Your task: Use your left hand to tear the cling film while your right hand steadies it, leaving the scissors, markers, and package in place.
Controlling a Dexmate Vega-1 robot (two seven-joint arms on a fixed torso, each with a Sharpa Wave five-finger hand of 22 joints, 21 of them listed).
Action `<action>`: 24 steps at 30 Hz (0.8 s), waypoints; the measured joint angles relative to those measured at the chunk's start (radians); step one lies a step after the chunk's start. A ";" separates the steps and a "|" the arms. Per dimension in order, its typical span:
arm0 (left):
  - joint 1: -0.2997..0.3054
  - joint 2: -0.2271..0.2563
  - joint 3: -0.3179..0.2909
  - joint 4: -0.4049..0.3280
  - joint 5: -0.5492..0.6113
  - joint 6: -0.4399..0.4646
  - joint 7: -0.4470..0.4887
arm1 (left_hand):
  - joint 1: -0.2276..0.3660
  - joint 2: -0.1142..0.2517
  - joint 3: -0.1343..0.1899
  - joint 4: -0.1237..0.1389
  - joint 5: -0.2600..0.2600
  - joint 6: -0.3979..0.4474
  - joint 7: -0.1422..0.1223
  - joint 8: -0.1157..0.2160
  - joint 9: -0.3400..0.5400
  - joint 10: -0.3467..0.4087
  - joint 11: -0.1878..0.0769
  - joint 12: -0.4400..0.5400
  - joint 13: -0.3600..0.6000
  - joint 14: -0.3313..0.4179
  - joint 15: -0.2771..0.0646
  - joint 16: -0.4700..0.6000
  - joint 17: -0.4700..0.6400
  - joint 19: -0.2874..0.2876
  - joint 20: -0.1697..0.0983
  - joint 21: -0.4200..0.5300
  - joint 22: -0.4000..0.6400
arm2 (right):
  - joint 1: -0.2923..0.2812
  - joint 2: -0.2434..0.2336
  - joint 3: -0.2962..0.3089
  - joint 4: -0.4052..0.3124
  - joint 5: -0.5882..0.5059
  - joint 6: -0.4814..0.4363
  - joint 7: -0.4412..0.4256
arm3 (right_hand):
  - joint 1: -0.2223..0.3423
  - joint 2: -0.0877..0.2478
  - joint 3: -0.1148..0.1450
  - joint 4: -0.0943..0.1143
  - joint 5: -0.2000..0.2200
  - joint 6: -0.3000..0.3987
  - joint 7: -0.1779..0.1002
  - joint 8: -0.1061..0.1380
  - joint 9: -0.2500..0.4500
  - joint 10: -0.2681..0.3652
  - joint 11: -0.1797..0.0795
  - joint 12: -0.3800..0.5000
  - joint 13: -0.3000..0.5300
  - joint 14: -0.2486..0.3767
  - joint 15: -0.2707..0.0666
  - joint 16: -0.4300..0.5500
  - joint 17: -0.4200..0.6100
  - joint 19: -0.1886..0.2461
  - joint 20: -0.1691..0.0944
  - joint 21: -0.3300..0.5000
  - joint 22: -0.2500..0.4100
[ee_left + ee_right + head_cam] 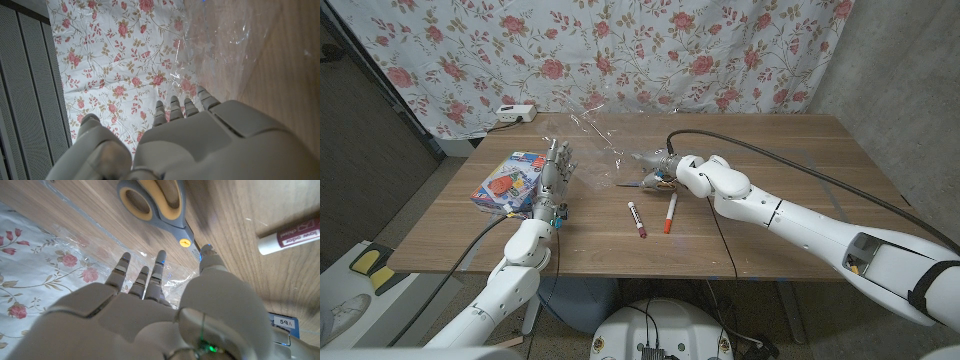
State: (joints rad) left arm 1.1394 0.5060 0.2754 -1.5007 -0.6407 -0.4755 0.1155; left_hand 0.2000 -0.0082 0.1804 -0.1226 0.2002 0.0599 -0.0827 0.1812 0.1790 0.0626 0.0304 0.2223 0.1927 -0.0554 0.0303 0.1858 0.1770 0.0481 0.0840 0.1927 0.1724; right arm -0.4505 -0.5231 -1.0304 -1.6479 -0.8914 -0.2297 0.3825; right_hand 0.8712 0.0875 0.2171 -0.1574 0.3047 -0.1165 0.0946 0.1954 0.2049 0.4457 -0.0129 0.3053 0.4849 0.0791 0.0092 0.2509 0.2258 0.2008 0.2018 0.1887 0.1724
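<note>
Cling film (595, 135) spread just beyond both hands, right hand (665, 168) fingers extended onto its edge beside scissors (642, 182), left hand (555, 170) upright, open, empty, film just ahead

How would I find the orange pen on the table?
Look at the wooden table, near its front edge in the middle. Two markers lie there, just in front of the robot's right hand. The orange marker is the right one; its neighbour, the dark red marker, is on the left.
</note>
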 measured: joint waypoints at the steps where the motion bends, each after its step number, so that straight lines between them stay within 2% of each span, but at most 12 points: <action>1: 0.000 0.000 0.000 0.000 0.000 0.000 0.000 | 0.000 0.000 0.000 0.000 0.000 -0.010 -0.001 -0.001 0.000 0.000 0.000 0.000 0.000 0.000 0.000 0.000 0.000 0.000 0.000 0.000 0.000 | 0.000 0.000 0.000 0.001 -0.001 0.000 0.000 | 0.000 0.000 0.001 -0.001 0.005 0.000 0.000 0.000 0.000 0.000 0.000 0.005 0.002 0.000 0.000 0.000 0.000 0.000 0.000 0.000 0.000; 4: 0.000 -0.001 0.000 0.000 0.000 0.000 0.001 | 0.000 0.000 0.000 0.000 0.000 -0.044 -0.006 -0.008 0.000 0.000 0.000 0.000 0.000 0.000 0.000 0.000 0.000 0.000 0.000 0.000 0.000 | 0.001 0.000 -0.003 0.004 -0.001 0.000 0.000 | 0.005 0.005 0.010 -0.004 0.016 -0.011 0.000 -0.001 0.000 0.000 0.000 0.015 0.011 0.007 0.007 0.000 0.001 0.000 0.000 0.000 0.000; 6: 0.001 -0.003 0.000 0.001 0.000 0.000 0.002 | 0.000 0.000 0.000 0.000 0.000 -0.055 -0.009 -0.008 0.000 0.004 -0.004 0.000 0.000 0.000 0.000 0.000 0.000 0.000 0.000 0.000 0.000 | 0.002 0.000 -0.005 0.008 -0.003 0.000 0.000 | 0.005 0.005 0.012 -0.001 0.025 -0.032 -0.004 -0.011 0.000 0.000 0.000 0.018 0.019 0.007 0.007 0.000 0.005 0.000 0.000 0.000 0.000; 10: 0.001 -0.004 0.000 0.001 -0.001 -0.002 0.003 | 0.000 0.000 0.000 0.000 0.000 -0.067 -0.010 -0.008 0.000 0.005 -0.006 0.000 0.000 0.000 0.000 0.000 0.000 0.000 0.000 0.000 0.000 | 0.004 0.001 -0.008 0.012 -0.006 0.001 0.000 | 0.005 0.005 0.015 -0.004 0.035 -0.048 -0.012 -0.011 0.000 0.004 -0.004 0.028 0.028 0.007 0.007 0.000 0.005 0.000 0.000 0.000 0.000; 15: 0.001 -0.006 -0.001 0.002 -0.001 -0.004 0.007 | 0.000 0.000 0.000 0.000 0.000 -0.123 -0.018 -0.020 0.000 0.005 -0.006 0.000 0.000 0.000 0.000 0.000 0.000 0.000 0.000 0.000 0.000 | 0.006 0.001 -0.013 0.019 -0.008 0.003 -0.001 | 0.009 0.002 0.021 -0.001 0.040 -0.048 -0.012 -0.011 0.000 0.008 -0.008 0.035 0.037 0.016 0.009 0.000 0.009 0.000 0.000 0.000 0.000; 24: 0.003 -0.010 -0.002 0.001 0.000 -0.004 0.015 | 0.000 0.000 -0.003 -0.003 0.000 -0.130 -0.023 -0.020 0.000 0.011 0.000 0.000 0.000 0.000 0.000 0.000 0.000 -0.006 -0.006 0.000 0.000 | 0.007 0.001 -0.019 0.030 -0.017 0.007 -0.011 | 0.009 0.001 0.025 0.003 0.058 -0.052 -0.024 -0.011 0.000 0.005 -0.013 0.054 0.055 0.026 0.000 0.000 0.014 0.000 0.000 0.000 0.000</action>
State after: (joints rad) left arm 1.1423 0.4965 0.2730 -1.4992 -0.6407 -0.4796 0.1307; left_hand 0.2000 -0.0082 0.1776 -0.1254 0.2002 -0.0701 -0.1054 0.1613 0.1790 0.0734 0.0303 0.2223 0.1927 -0.0554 0.0303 0.1858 0.1770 0.0425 0.0785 0.1927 0.1725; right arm -0.4438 -0.5218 -1.0492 -1.6183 -0.9085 -0.2223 0.3712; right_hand 0.8806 0.0885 0.2418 -0.1543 0.3628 -0.1681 0.0711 0.1848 0.2050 0.4509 -0.0260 0.3591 0.5396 0.1048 0.0088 0.2509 0.2396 0.2010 0.2017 0.1887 0.1724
